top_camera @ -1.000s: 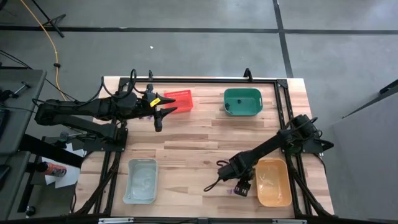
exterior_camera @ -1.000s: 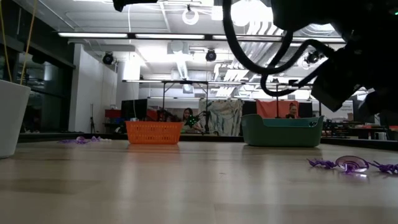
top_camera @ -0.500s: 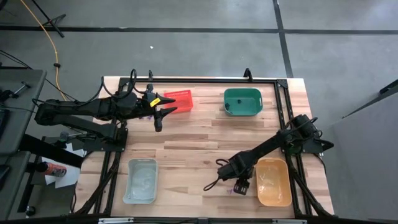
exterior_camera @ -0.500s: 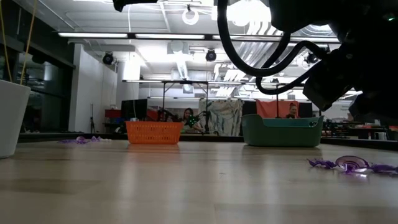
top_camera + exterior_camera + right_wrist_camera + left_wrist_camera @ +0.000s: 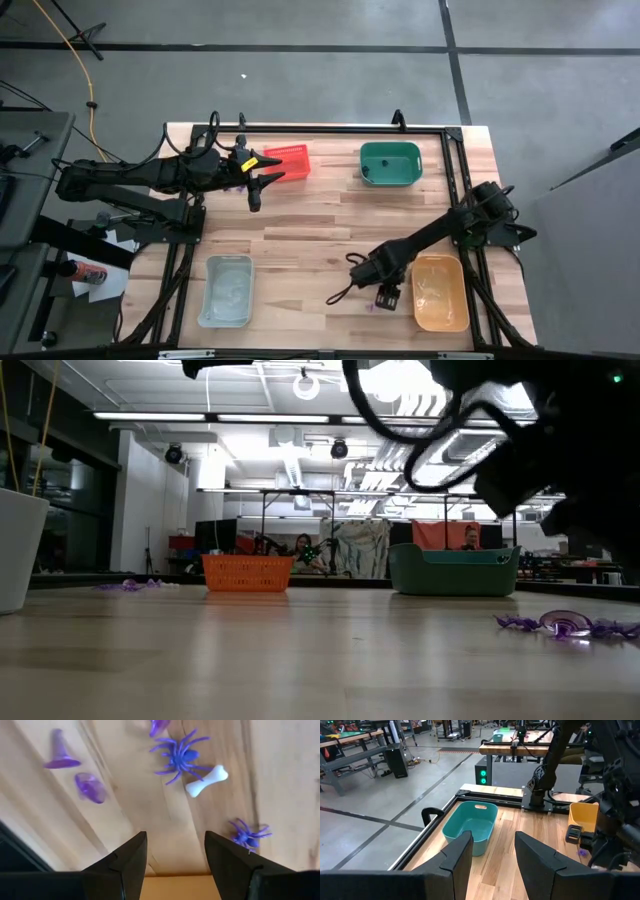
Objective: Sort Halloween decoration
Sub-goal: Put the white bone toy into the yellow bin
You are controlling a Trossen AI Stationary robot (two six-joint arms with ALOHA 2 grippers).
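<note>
Several tiny purple trinkets lie flat on the wooden table under my right gripper [image 5: 175, 855]: a spider [image 5: 181, 754], a second spider [image 5: 247, 834], a witch hat [image 5: 60, 756] and a rounded piece [image 5: 90, 787]. A small white bone [image 5: 206, 780] lies beside the first spider. They also show in the low view [image 5: 565, 625]. My right gripper [image 5: 388, 297] is open and empty, pointing down next to the orange bin [image 5: 440, 292]. My left gripper [image 5: 258, 185] is open and empty, held above the table beside the red bin [image 5: 288, 163]. More purple trinkets [image 5: 125, 586] lie at the far left.
A green bin [image 5: 390, 165] stands at the far right and also shows in the left wrist view [image 5: 470, 827]. A pale grey bin [image 5: 227, 290] stands at the near left. A black frame [image 5: 455, 190] runs along the table's edges. Bare wood lies in the middle.
My right gripper has shifted slightly above the trinkets by the orange bin. The trinkets have stayed where they were.
</note>
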